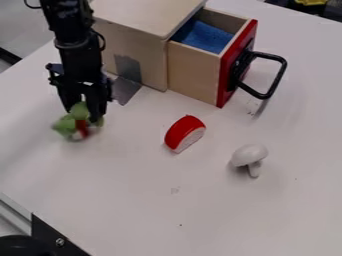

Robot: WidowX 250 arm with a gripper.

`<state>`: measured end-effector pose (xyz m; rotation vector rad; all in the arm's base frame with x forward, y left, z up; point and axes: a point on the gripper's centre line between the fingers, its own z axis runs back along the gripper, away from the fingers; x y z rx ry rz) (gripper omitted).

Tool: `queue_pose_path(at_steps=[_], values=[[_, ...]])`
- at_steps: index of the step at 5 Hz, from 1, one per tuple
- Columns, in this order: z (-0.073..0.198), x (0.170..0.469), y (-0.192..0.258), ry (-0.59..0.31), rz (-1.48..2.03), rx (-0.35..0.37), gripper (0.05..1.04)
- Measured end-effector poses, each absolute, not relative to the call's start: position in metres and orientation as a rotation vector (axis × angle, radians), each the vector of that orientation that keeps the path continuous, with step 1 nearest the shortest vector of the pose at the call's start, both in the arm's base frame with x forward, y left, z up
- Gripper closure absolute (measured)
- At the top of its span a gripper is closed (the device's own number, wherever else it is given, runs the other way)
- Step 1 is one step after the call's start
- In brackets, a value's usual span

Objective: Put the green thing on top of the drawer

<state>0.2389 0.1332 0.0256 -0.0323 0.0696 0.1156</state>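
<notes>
The black gripper point(84, 111) hangs down at the left, in front of the wooden drawer box. Its two fingers stand around the upper part of the green thing point(65, 126), shut on it. This soft-looking green object has a red and white patch on its front. It is low over the table or touching it; I cannot tell which. The drawer box point(137, 50) stands at the top centre with a flat wooden top point(143, 14). Its red-fronted drawer point(194, 70) is pulled out to the right, showing blue inside.
A red and white toy piece point(184, 132) lies on the white table point(153, 210) near the middle. To its right is a white toy mushroom point(250, 155). The drawer's black handle point(277, 75) juts out to the right. A strip of grey tape runs from the box's front onto the table.
</notes>
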Motion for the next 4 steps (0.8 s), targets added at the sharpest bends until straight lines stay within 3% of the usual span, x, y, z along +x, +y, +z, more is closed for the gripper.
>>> queue_pose_path(at_steps=[1, 3, 4], values=[[0.057, 0.243, 0.126, 0.037, 0.123, -0.044, 0.694], [0.142, 0.291, 0.137, -0.054, 0.222, -0.012, 0.753], [0.16, 0.317, 0.145, -0.077, 0.24, -0.02, 0.753]])
